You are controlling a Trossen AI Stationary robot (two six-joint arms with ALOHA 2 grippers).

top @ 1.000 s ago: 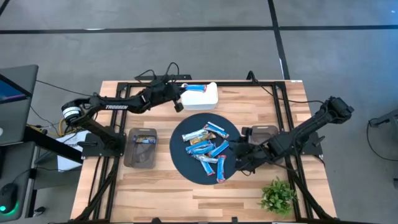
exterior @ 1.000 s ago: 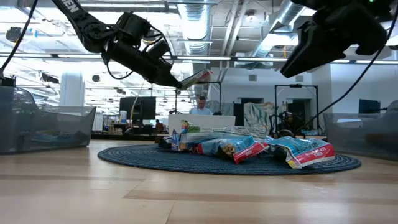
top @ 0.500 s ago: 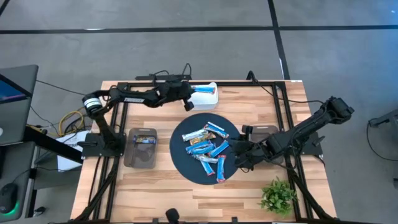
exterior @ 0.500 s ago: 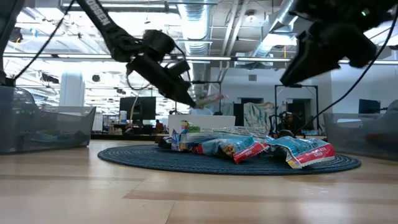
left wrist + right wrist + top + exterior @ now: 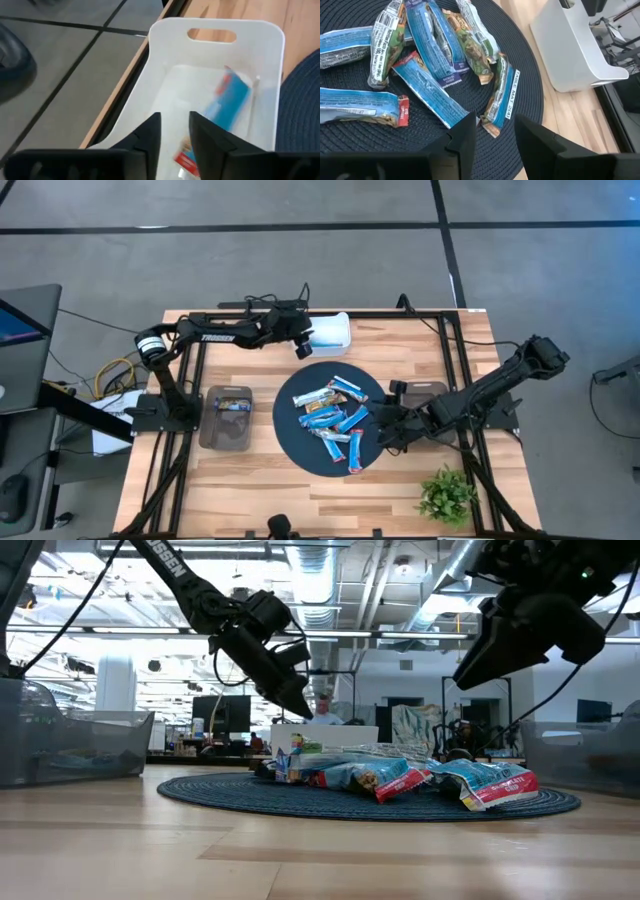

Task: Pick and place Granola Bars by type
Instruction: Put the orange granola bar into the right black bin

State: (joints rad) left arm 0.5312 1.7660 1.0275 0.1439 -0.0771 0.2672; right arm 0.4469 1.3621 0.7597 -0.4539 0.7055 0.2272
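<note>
Upper centre of the high view, the left tool (image 5: pixel 303 340) hangs over the white bin (image 5: pixel 330 333); only its wrist view reveals parted fingers and a blue bar (image 5: pixel 231 102) loose inside. Granola Bars (image 5: pixel 335 418) crowd the dark mat (image 5: pixel 296 435); the right tool (image 5: pixel 385 432) waits spread, empty.

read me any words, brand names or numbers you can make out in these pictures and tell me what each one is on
"TROSSEN": white letters on the left arm.
Granola bar wrappers: one has stamped print, perhaps "MAT 24"; the rest is too small and blurred to read.
White bin: no text; the bar inside is blurred.
Nothing else clearly readable.
</note>
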